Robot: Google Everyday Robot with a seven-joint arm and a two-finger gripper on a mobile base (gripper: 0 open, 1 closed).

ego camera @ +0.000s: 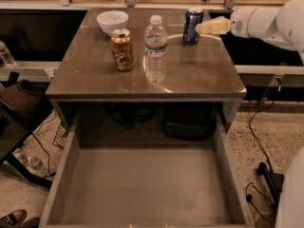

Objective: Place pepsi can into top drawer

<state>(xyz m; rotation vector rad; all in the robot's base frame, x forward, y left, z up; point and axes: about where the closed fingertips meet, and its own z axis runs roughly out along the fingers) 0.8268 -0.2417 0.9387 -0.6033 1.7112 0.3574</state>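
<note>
End effector (200, 28) just beside pepsi can (192, 25)

- The white arm (280, 20) comes in from the right edge, high in the view, and lies roughly level.
- Its cream pincer (202, 28) points left.
- A rounded white body part (293, 194) shows at the lower right.

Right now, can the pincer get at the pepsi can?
Probably yes. The pincer sits close beside the pepsi can with nothing between them; the water bottle stands on the can's other side.
</note>
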